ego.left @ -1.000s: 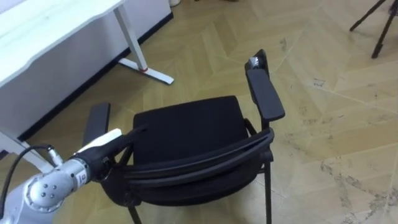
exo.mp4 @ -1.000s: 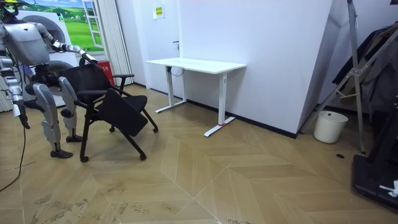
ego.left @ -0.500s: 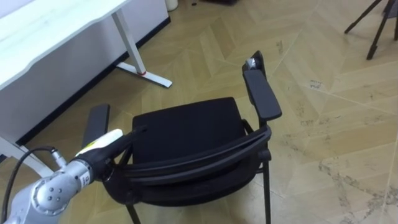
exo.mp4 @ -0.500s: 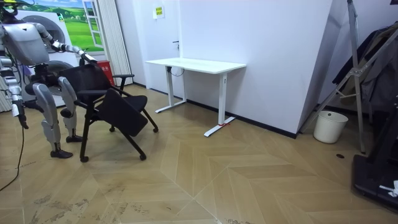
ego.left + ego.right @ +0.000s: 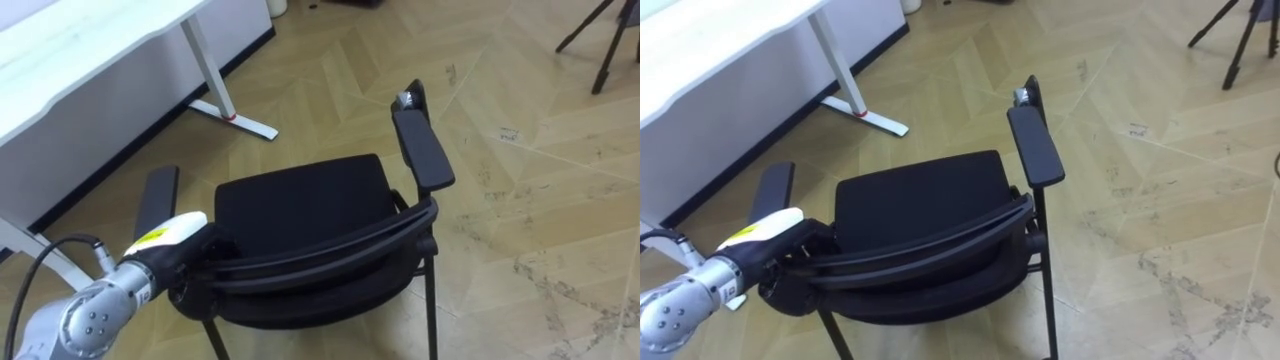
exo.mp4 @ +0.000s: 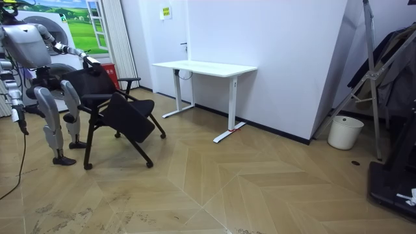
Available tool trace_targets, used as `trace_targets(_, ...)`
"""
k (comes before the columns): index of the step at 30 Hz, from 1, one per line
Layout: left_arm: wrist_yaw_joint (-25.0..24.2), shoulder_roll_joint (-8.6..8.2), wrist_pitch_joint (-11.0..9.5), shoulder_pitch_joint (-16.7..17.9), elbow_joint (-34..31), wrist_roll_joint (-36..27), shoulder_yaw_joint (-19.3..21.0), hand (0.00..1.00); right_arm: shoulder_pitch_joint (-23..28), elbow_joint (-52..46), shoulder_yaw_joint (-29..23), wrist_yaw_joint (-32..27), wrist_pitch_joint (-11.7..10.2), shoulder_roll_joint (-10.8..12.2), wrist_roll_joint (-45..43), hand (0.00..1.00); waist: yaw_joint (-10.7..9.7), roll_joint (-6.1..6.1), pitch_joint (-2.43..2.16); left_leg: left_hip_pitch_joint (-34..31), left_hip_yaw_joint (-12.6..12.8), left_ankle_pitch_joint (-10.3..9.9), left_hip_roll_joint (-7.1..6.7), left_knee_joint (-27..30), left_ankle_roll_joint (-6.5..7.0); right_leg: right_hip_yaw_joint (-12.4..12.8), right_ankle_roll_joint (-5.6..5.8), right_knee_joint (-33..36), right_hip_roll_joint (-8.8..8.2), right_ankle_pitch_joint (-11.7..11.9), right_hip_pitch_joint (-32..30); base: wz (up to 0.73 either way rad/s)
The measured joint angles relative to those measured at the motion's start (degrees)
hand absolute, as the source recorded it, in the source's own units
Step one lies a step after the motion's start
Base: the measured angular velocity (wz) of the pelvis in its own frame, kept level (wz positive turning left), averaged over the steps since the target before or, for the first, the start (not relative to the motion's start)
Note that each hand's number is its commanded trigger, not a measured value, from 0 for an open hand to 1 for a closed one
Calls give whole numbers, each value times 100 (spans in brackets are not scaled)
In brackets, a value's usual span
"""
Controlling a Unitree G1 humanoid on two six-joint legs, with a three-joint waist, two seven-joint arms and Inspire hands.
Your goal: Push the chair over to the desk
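Item: chair [image 5: 300,210], black, with two armrests, standing on the wood floor [image 5: 520,150] directly in front of me, between me and the white desk [image 5: 90,40].

Hidden or unclear: the chair's legs are mostly covered by the seat, and its lower frame is cut off at the bottom edge of the eye views. The dark fingers of my left hand [image 5: 175,232] merge with the black backrest [image 5: 330,250], so I cannot tell whether they curl round it or lie flat. The desk runs out of the upper left corner. Tripod legs [image 5: 610,40] are cropped at upper right.

Hand pose: my left arm reaches forward from lower left, with the hand at the left end of the backrest's top rail. In the room view my right hand [image 6: 23,123] hangs at my side, too small to read.

Orientation: the backrest is nearest me and the seat front faces away. The top rail runs side to side, from the left armrest [image 5: 158,198] to the right armrest [image 5: 422,150].
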Motion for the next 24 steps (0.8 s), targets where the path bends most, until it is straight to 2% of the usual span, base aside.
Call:
trace_targets(4,18,-4,0,0,-3,-1,0,100,-6,-3,0,6,0,-1,0,0,-2,6,-4,-5,0,0,1,-4,0,-3,0,0,1,0,-2,0)
trace_targets(11,18,-8,6,3,-1,-11,-14,100,-4,-1,2,90,0,-64,49,0,-51,53,-37,-61,-4,0,1,-4,0,-61,-2,-14,-1,2,1,3)
trace_targets(17,26,-6,5,-34,1,-18,-13,100,42,50,2,346,-2,-102,311,0,-74,29,-24,-33,-3,0,3,1,0,-37,-2,-15,-4,2,8,1)
trace_targets(20,40,1,3,-46,-9,-13,4,100,197,201,-72,476,-33,-97,929,0,-74,-5,-3,-21,30,0,4,0,0,-17,-1,-24,-4,1,11,-4)
trace_targets(24,14,22,6,-59,-24,-22,69,100,585,397,-798,647,-35,-89,1941,0,-117,-17,1,-36,37,-3,3,-1,1,8,2,-33,0,-1,-10,-2)
